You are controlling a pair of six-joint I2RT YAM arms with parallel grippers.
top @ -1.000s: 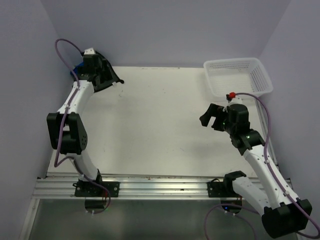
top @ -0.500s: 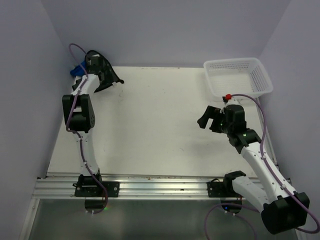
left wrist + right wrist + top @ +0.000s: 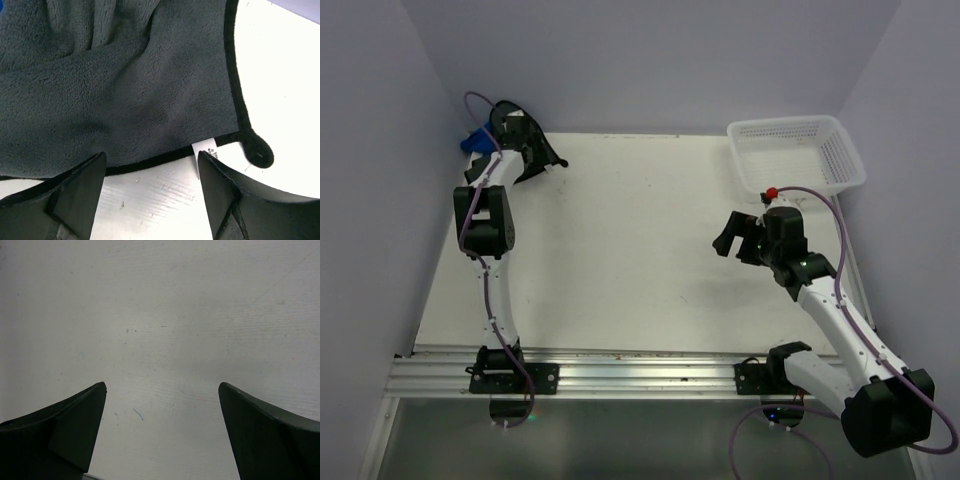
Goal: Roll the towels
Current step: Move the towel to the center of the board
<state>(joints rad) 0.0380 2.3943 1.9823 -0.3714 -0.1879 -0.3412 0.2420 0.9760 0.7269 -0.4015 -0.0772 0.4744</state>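
From above, we see a white surface (image 3: 640, 240) with an arm at each side. The dark towel (image 3: 552, 158) lies at the far corner, at about 10 o'clock, with one corner poking out toward 3 o'clock from under the left arm's head. The blue towel (image 3: 472, 143) sits just beside it at 9 o'clock, right at the surface's edge, and only a small bunch of it shows. A white mesh basket (image 3: 785, 122) stands at the opposite far corner, at about 1 o'clock.

From the left wrist, we see the dark towel (image 3: 125, 90) spread flat and fuzzy. It fills the picture from 9 o'clock through 12 to 2, with soft folds near the top. The left fingers (image 3: 75, 195) are spread wide apart and grip nothing. Their tips sit on either side of the towel's near hem, so the towel lies just ahead of them, toward 12 o'clock. We cannot tell whether the tips touch the cloth. A small white label (image 3: 205, 150) sticks out of the hem beside the tip at 4 o'clock, and the towel's dark corner loop (image 3: 257, 150) lies just past it.

The right fingers (image 3: 65, 430) are also spread wide and hold nothing, with only bare surface under them. In the overhead view they hang at about 3 o'clock (image 3: 728, 238), near the basket and well apart from both towels.
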